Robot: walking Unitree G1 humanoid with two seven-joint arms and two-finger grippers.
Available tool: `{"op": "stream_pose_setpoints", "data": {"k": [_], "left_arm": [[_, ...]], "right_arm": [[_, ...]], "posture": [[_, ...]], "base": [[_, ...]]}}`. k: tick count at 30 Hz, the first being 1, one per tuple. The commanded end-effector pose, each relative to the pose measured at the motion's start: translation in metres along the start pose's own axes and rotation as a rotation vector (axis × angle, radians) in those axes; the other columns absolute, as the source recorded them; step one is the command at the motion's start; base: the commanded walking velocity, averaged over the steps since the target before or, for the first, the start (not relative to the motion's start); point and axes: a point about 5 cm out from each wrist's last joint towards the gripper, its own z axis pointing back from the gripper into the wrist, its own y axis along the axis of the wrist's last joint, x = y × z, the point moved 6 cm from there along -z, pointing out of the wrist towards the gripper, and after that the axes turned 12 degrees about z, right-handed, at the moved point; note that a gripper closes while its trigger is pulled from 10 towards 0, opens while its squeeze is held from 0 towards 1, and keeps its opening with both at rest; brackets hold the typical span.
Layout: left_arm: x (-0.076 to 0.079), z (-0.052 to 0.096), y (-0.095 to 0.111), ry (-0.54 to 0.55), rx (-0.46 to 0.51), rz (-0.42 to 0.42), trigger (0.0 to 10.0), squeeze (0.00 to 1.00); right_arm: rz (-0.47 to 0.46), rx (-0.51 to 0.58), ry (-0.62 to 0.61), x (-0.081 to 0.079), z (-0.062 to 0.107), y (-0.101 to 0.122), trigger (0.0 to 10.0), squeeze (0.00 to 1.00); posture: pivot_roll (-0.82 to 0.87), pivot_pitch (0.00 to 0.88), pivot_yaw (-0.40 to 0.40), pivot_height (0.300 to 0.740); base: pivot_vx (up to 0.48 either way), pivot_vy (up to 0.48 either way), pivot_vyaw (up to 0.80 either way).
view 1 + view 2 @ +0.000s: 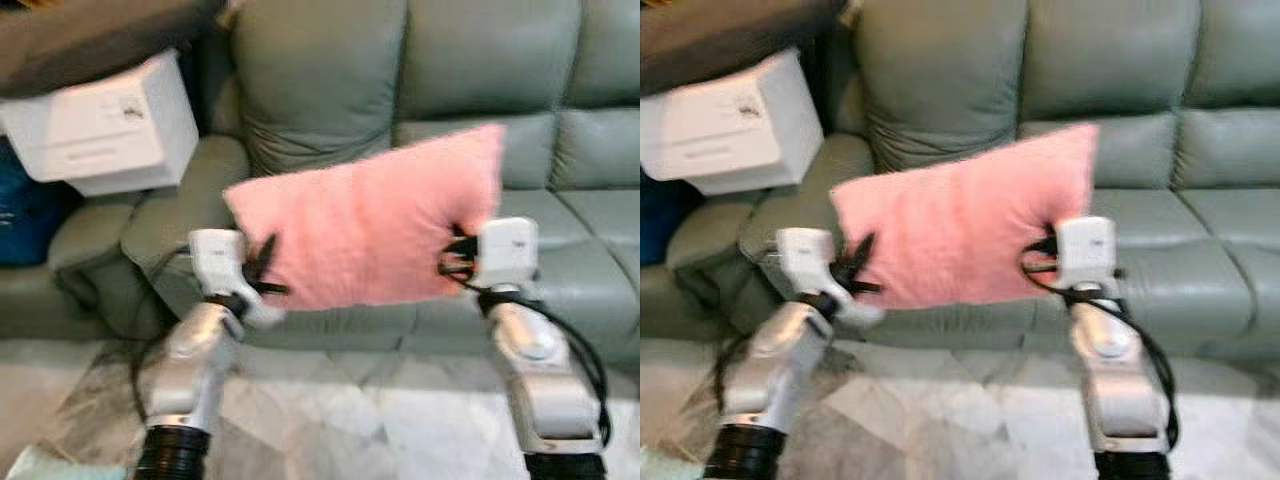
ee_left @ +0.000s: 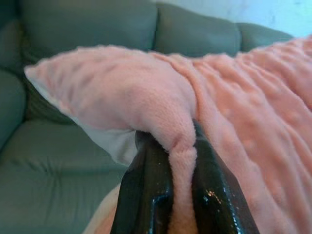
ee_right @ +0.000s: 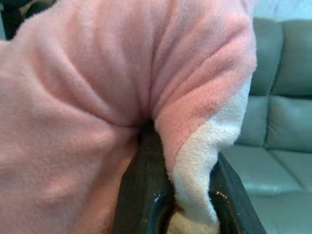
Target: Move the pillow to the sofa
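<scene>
Pink pillow (image 1: 375,215) up in the air between both my arms, grey sofa (image 1: 590,215) right ahead.

My left gripper (image 1: 265,272) is pinched tight on a fold at one bottom corner, and my right gripper (image 1: 458,255) is clamped on the fleece edge at the other end. It looks light, soft and squashy, sagging a little, so the corners are the places to hold. The leather seat cushions lie just below and behind it, a white box (image 1: 110,125) sits off on the sofa arm, pale marble floor (image 1: 380,410) underfoot.
</scene>
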Motion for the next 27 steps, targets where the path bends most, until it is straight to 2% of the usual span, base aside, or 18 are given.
{"op": "stream_pose_setpoints", "data": {"k": [1,7,27], "left_arm": [[-0.0106,0.0033,0.0131,0.02,0.031,-0.029,10.0,0.0],[-0.0112,0.0027,0.0122,0.019,0.026,-0.029,10.0,0.0],[-0.0091,0.0017,0.0084,0.017,0.011,-0.054,10.0,0.0]], "right_arm": [[-0.02,0.062,0.035,-0.0128,-0.0014,0.018,10.0,0.0],[-0.021,0.061,0.037,-0.013,-0.0009,0.0175,10.0,0.0],[-0.024,0.062,0.034,-0.0134,-0.0004,0.0176,10.0,0.0]], "posture": [[-0.13,0.0,0.048,0.74],[-0.13,0.0,0.05,0.74],[-0.13,0.0,0.054,0.74]], "base": [[0.442,0.0,0.0],[0.427,0.047,0.0],[0.316,0.358,0.0]]}}
